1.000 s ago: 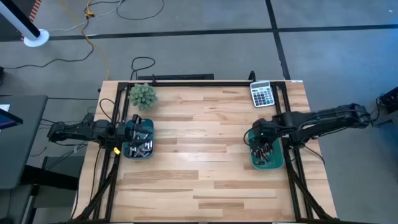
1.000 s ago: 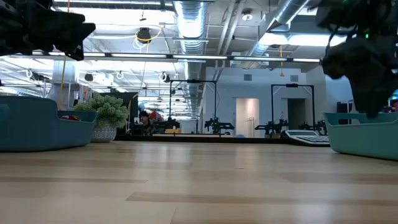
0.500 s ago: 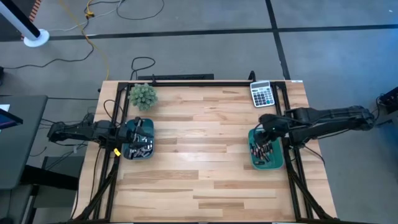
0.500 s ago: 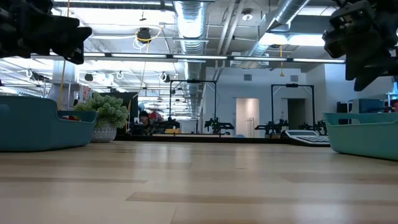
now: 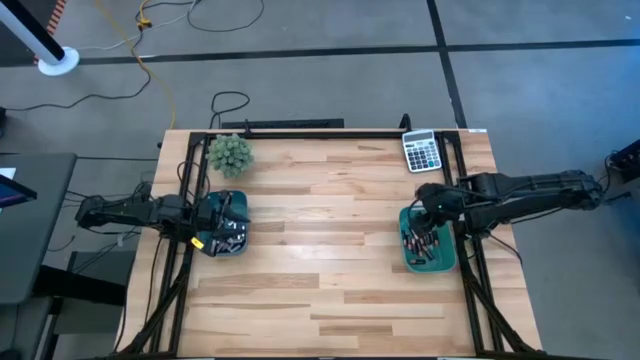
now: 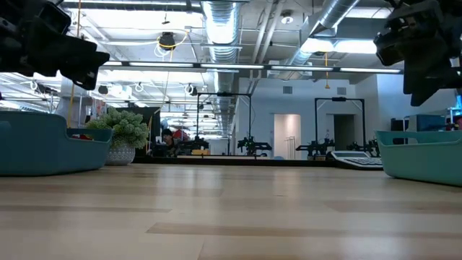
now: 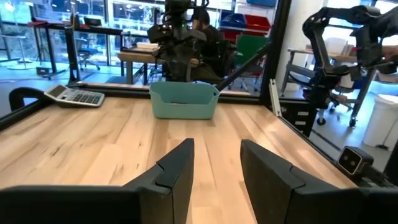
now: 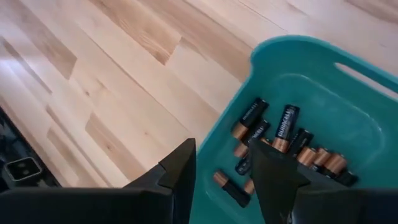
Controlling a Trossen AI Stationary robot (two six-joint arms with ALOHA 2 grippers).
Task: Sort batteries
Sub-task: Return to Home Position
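Two teal bins sit on the wooden table. The left bin (image 5: 243, 243) holds silvery-grey batteries (image 5: 226, 236). The right bin (image 5: 428, 269) holds dark, coppery-ended batteries (image 8: 273, 134). My left gripper (image 5: 224, 211) hovers open and empty over the left bin; its wrist view looks level across the table between the fingers (image 7: 214, 168) toward the right bin (image 7: 183, 101). My right gripper (image 5: 430, 204) hangs open and empty above the far end of the right bin, pointing down at its batteries (image 8: 221, 168).
A grey calculator (image 5: 422, 151) lies at the far right corner and a small green plant (image 5: 229, 153) stands at the far left. Black frame rails run along both sides of the table. Bare wood (image 5: 320, 230) lies between the bins.
My right gripper has risen out of the right bin and drawn back a little toward the far edge, leaving the batteries in the bin. My left gripper has dipped slightly.
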